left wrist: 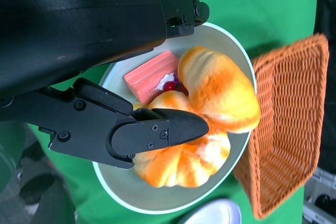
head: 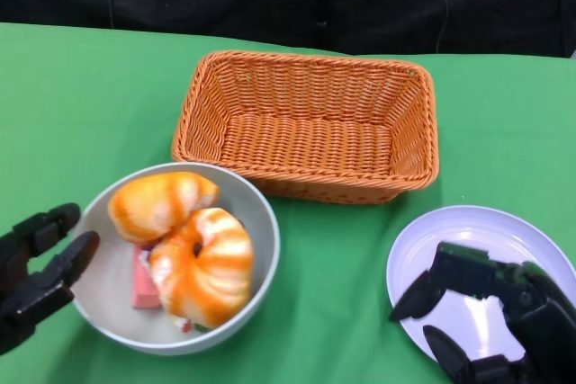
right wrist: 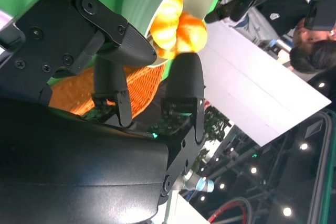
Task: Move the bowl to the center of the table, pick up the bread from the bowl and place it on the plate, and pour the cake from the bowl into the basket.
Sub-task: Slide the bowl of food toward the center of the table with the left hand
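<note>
Soft, light bread [head: 200,263] just beside spread, empty left fingers [head: 63,267] — best cupped gently around its middle — right fingers [head: 423,299] only slightly open, empty

Black left hand [head: 36,263], right hand [head: 490,312]; visible screws, rounded shells

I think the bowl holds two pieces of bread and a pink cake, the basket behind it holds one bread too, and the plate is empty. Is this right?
Not quite. The basket holds nothing; the head view shows only its bare woven floor. The rest stands: the bowl holds two pieces of bread and a pink cake, and the plate has no food on it.
</note>
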Controlling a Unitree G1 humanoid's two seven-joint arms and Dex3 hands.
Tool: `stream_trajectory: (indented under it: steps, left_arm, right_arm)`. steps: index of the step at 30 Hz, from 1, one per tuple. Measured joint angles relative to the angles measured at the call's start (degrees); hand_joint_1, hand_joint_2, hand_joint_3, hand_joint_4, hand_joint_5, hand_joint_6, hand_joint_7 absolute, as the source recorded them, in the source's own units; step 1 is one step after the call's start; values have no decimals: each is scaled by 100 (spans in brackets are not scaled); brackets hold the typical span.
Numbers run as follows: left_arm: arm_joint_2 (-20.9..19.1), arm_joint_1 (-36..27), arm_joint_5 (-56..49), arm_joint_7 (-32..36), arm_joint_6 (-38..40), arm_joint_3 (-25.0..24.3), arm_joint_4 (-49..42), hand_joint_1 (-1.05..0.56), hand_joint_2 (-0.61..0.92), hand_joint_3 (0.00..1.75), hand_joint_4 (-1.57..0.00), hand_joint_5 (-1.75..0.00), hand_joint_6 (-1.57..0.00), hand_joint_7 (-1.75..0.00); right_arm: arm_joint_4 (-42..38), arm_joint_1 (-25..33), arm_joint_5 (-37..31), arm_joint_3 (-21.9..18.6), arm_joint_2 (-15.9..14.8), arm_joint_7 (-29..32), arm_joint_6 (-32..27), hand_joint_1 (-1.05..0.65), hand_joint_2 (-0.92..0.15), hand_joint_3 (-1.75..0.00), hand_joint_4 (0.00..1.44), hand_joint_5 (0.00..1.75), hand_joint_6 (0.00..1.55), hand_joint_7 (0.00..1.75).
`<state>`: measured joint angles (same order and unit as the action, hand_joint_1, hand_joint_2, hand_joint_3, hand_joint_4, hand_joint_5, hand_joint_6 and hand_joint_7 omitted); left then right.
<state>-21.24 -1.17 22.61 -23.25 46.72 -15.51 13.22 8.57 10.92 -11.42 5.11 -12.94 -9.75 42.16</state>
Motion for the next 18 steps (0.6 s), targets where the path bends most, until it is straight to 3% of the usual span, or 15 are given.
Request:
stream_trajectory:
  steps: [2,3,4,6,10,12,14,18]
  left_arm:
    - [50,-16,47,0,62,16,84,-68,92,57,0,0,0,0]
    - [61,-34,42,48,83,47,156,-67,92,56,0,0,0,0]
    - [89,-64,27,130,106,99,264,-67,92,54,0,0,0,0]
    - [218,-173,6,340,177,260,591,-67,92,53,0,0,0,0]
    - [442,-241,28,589,396,434,965,-64,92,55,0,0,0,0]
    - [588,-249,45,741,541,470,1116,-63,92,55,0,0,0,0]
    - [735,-262,60,893,683,491,1266,-63,92,55,0,0,0,0]
    - [932,-265,147,1025,860,534,1421,-64,92,53,0,0,0,0]
  right_arm:
    - [78,-2,-15,-34,-9,0,-53,-28,-41,-123,21,151,14,130]
    - [125,3,-55,-44,-19,-1,-103,-32,-42,-116,11,147,8,125]
    - [205,13,-103,-58,-54,-16,-188,-36,-47,-103,4,132,3,118]
    - [505,32,-210,-92,-197,-113,-468,-39,-50,-93,1,120,1,112]
    - [971,46,-284,-93,-385,-286,-896,-42,-62,-62,0,101,0,97]
    - [1200,52,-324,-93,-478,-394,-1143,-43,-64,-56,0,99,0,94]
    - [1425,52,-373,-90,-569,-528,-1440,-45,-74,-34,0,91,0,84]
    - [1796,34,-548,-68,-668,-729,-1902,-48,-80,-21,0,86,0,78]
